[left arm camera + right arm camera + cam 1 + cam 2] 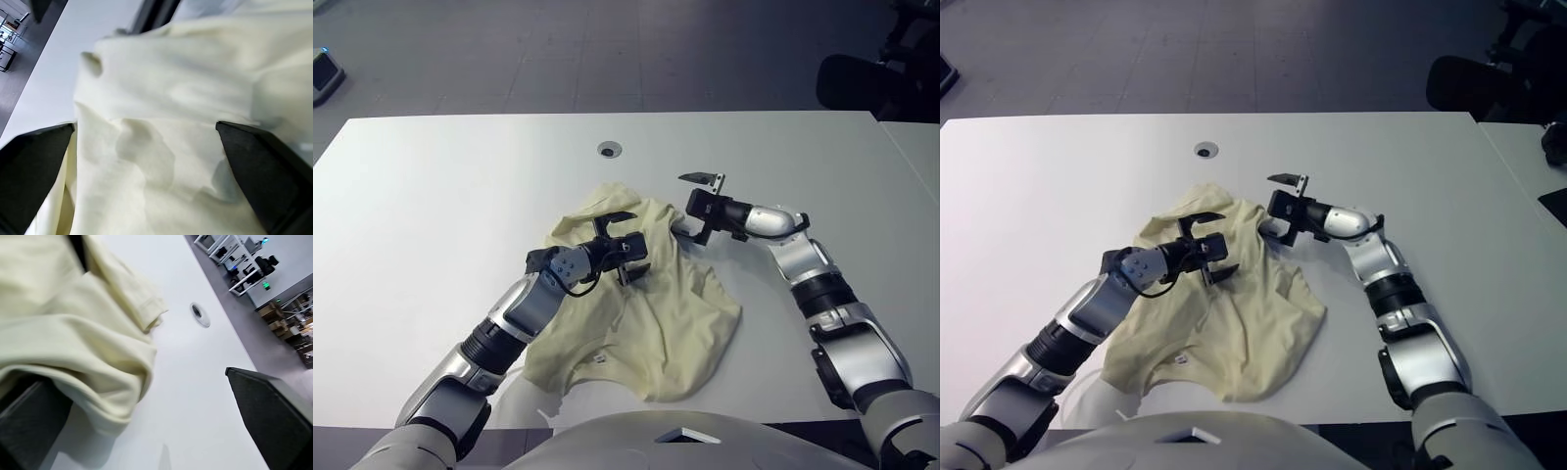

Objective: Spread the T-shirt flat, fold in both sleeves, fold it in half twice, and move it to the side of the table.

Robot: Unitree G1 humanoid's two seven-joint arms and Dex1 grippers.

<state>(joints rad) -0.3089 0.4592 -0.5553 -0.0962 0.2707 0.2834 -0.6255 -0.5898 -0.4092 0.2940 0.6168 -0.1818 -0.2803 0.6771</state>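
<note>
We see a bright, evenly lit scene under soft light that seems to come from overhead. The white table (pixel 431 196) is luminous without harsh glare, and the grey floor (pixel 607 49) behind it is clearly darker. Shadows are short and diffuse. There is a small dark patch on the T-shirt (pixel 656 323) beneath the left gripper (pixel 628 247), a fainter one under the right gripper (pixel 693 209), and gentle shading in the cloth's folds. The silver shell of the right arm (pixel 773 220) carries mild highlights. In our wrist views the grippers are near-black shapes against pale fabric.
</note>
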